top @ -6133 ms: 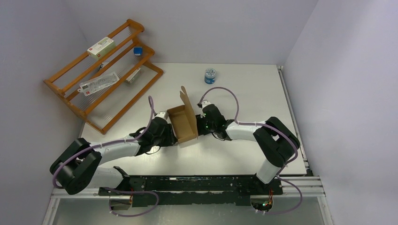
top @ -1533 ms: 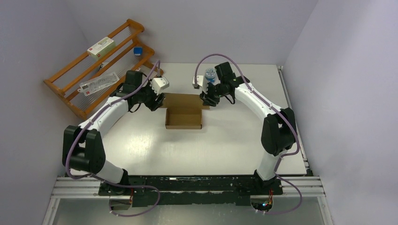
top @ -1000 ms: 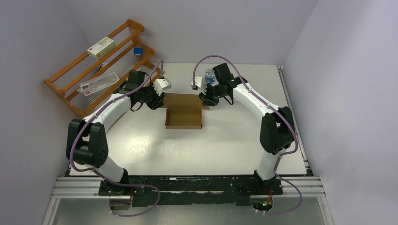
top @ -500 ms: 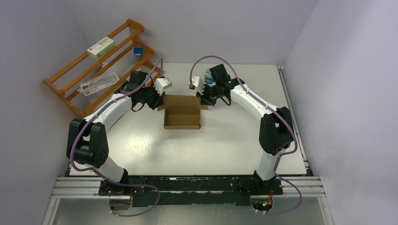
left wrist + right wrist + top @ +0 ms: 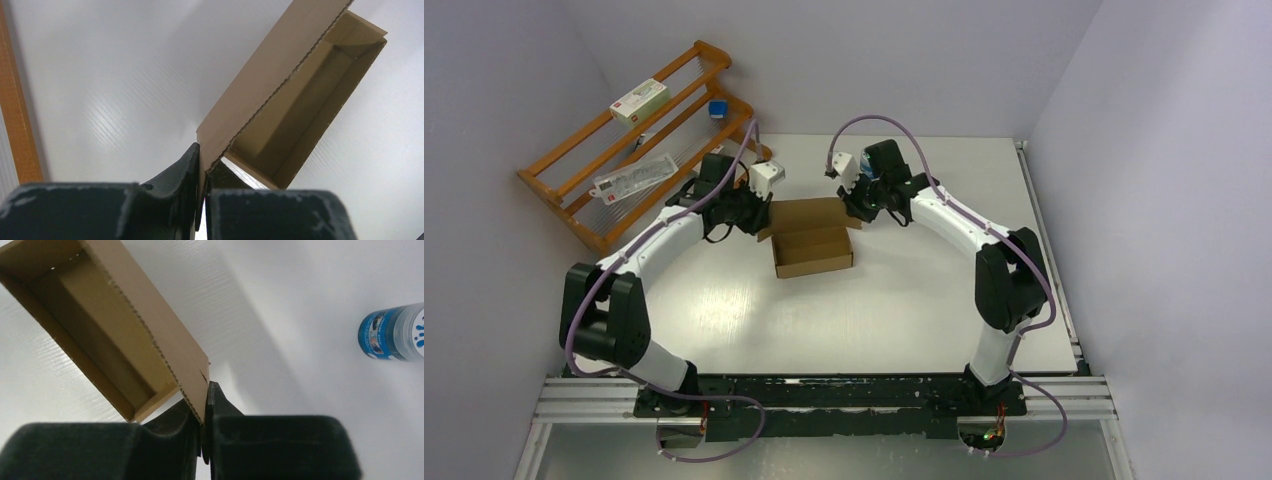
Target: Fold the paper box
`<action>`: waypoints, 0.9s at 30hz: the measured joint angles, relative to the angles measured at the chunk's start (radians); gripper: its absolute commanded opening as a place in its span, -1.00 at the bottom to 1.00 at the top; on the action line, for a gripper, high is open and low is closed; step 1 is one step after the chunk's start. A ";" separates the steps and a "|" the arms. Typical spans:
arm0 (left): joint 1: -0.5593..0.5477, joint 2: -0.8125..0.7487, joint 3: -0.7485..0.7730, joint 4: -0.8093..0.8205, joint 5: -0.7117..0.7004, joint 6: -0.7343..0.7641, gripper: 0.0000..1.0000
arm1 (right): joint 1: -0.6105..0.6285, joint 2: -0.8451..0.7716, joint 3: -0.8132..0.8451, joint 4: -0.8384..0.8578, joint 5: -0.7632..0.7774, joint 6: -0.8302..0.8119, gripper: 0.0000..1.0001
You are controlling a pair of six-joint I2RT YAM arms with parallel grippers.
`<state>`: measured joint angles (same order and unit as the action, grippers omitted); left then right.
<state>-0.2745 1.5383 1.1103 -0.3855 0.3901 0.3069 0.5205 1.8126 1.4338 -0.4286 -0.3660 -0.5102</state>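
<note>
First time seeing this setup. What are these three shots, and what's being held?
Two robot arms are bolted at the near edge of a white table. The wide shot looks down from above and behind them; the other two come from a camera on each wrist. A brown paper box sits open on the table. The left gripper and the right gripper are each shut on a corner of its lid flap. A wooden rack stands far left, and a blue-and-white bottle sits near the right gripper.

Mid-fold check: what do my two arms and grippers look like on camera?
The left arm and right arm have white links and black joints, each trailing a looping purple cable. The left gripper and right gripper are matte black.
</note>
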 measured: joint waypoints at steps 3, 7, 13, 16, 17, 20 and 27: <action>-0.005 -0.031 -0.019 0.003 -0.029 -0.008 -0.38 | 0.005 -0.005 -0.016 0.021 0.015 0.009 -0.57; -0.006 -0.077 -0.026 0.009 -0.073 -0.011 -0.18 | 0.007 -0.013 -0.033 0.013 0.018 -0.022 -0.53; -0.007 -0.118 -0.030 0.016 -0.139 -0.006 -0.07 | 0.007 -0.015 -0.037 -0.006 0.018 -0.077 -0.54; -0.007 -0.129 -0.056 0.024 -0.160 0.001 -0.03 | 0.006 -0.015 -0.037 -0.008 0.014 -0.093 -0.59; -0.008 -0.129 -0.063 0.023 -0.164 0.004 -0.01 | 0.006 -0.015 -0.037 -0.009 0.015 -0.097 -0.60; -0.010 -0.129 -0.080 0.021 -0.177 0.014 0.02 | 0.006 -0.015 -0.038 -0.009 0.015 -0.104 -0.63; -0.010 -0.108 -0.080 0.022 -0.184 0.033 -0.04 | 0.006 -0.016 -0.040 -0.011 0.014 -0.122 -0.68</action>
<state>-0.2844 1.4303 1.0298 -0.3637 0.2058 0.3401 0.5266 1.7966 1.3941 -0.4397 -0.3523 -0.6323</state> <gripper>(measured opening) 0.492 0.168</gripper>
